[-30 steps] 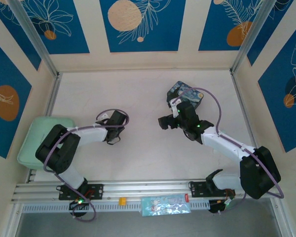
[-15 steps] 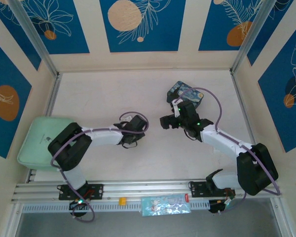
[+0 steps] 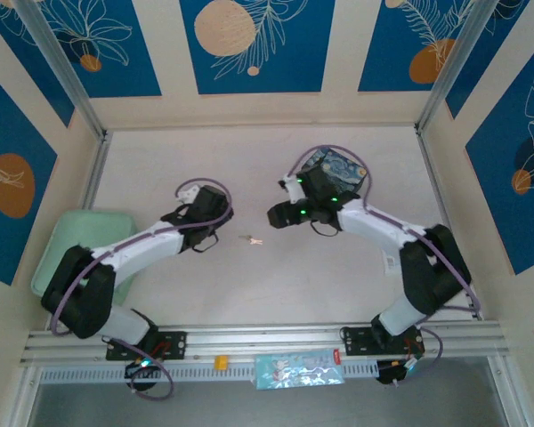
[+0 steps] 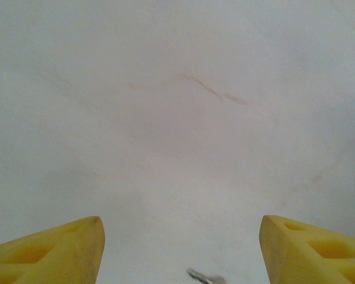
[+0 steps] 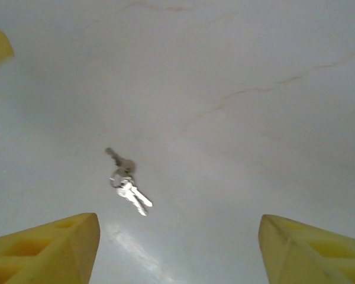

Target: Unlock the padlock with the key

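Observation:
A small bunch of pale, silvery keys [image 3: 252, 239] lies flat on the white table between the two arms. In the right wrist view the keys [image 5: 127, 183] sit ahead and left of my open right gripper [image 5: 178, 219], clear of its yellow fingers. A sliver of a key [image 4: 204, 277] shows at the bottom edge of the left wrist view, between the wide-apart fingers of my open left gripper [image 4: 180, 222]. From above, the left gripper [image 3: 212, 227] is left of the keys and the right gripper [image 3: 278, 216] is up and right of them. The padlock is out of view.
A blue box with a starry-night painting [image 3: 343, 171] stands behind the right arm's wrist. A pale green tray [image 3: 71, 231] lies at the left edge under the left arm. Patterned walls close in the table on three sides.
The left gripper has drawn back to the left from the table's middle, and the keys now lie uncovered there. The right gripper has shifted left and slightly farther from its base.

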